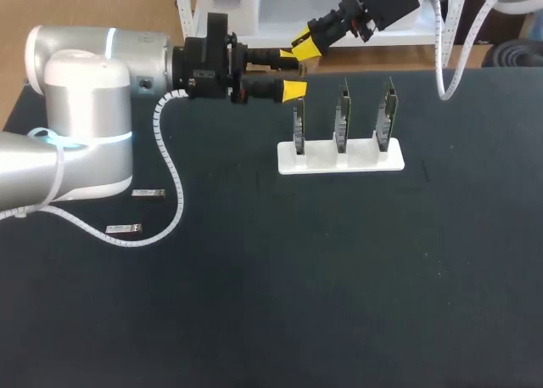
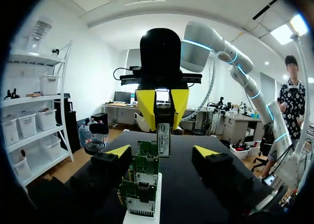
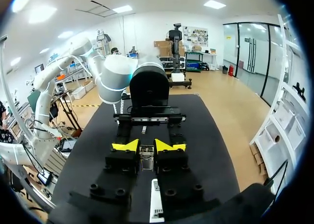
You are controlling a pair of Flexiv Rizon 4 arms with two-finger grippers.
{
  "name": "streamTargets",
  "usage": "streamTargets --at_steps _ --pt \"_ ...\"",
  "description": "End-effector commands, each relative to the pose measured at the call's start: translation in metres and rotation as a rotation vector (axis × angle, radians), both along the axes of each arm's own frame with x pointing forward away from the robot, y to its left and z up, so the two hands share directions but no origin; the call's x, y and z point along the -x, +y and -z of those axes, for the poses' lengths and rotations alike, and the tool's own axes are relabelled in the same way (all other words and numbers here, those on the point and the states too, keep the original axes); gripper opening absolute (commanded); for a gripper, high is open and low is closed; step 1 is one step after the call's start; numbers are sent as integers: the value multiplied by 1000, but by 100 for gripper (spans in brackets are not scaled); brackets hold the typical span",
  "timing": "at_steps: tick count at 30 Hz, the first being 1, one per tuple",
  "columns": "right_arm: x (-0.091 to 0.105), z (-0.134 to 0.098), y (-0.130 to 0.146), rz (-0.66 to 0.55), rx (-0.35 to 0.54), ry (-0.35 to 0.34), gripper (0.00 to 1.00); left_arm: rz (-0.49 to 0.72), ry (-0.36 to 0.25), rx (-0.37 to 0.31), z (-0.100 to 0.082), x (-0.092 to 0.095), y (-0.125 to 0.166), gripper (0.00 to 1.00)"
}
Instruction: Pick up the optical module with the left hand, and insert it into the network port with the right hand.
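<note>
The right gripper [image 1: 307,42] comes in from the far right corner and hangs above the table's [image 1: 297,303] far edge, its two yellow-tipped fingers [image 3: 126,145] closed to a narrow gap with the module [image 3: 146,158] pinched between them from both sides. In the left wrist view the module [image 2: 164,138] is a slim metal piece with a label, hanging down from the right gripper [image 2: 163,104] and gripped at its upper end. The left gripper [image 1: 293,72] reaches in level from the left and faces the right gripper tip to tip. Its fingers [image 2: 117,151] are spread wide, one to each side of the module and clear of it, so it has hold of nothing. The module is thus in the air between the two grippers, near the far edge, above and just behind the left end of the stand [image 1: 339,161]. The white stand sits flat on the dark table and holds three green boards [image 1: 342,116] upright in a row. In the right wrist view its white base [image 3: 156,199] shows under the right gripper [image 3: 147,145], running lengthwise below the fingers. Two spare modules lie flat on the table well to the left, beside the left arm's coiled cable: one [image 1: 148,193] farther back, the other [image 1: 124,228] nearer the front.
</note>
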State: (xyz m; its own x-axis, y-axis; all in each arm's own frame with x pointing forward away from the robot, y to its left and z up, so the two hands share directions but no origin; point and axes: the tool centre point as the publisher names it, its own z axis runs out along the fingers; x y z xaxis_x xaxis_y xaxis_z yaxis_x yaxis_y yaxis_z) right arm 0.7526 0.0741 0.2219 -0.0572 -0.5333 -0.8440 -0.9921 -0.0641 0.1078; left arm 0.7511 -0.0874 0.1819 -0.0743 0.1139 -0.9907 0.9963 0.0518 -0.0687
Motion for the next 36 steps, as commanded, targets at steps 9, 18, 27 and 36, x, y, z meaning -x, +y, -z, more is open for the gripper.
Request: streamTargets --at_steps 9,18,27,36 --pt "7 0 -5 19 -3 -5 0 7 -116 -87 -15 -9 16 100" --pt "7 2 -7 26 -4 -4 0 -16 -201 -206 -23 -26 53 100" --pt "5 3 -6 21 -5 -6 0 37 -255 -347 -6 -26 63 100" --pt "5 2 -6 21 -4 -7 0 4 -127 -432 14 -26 58 100"
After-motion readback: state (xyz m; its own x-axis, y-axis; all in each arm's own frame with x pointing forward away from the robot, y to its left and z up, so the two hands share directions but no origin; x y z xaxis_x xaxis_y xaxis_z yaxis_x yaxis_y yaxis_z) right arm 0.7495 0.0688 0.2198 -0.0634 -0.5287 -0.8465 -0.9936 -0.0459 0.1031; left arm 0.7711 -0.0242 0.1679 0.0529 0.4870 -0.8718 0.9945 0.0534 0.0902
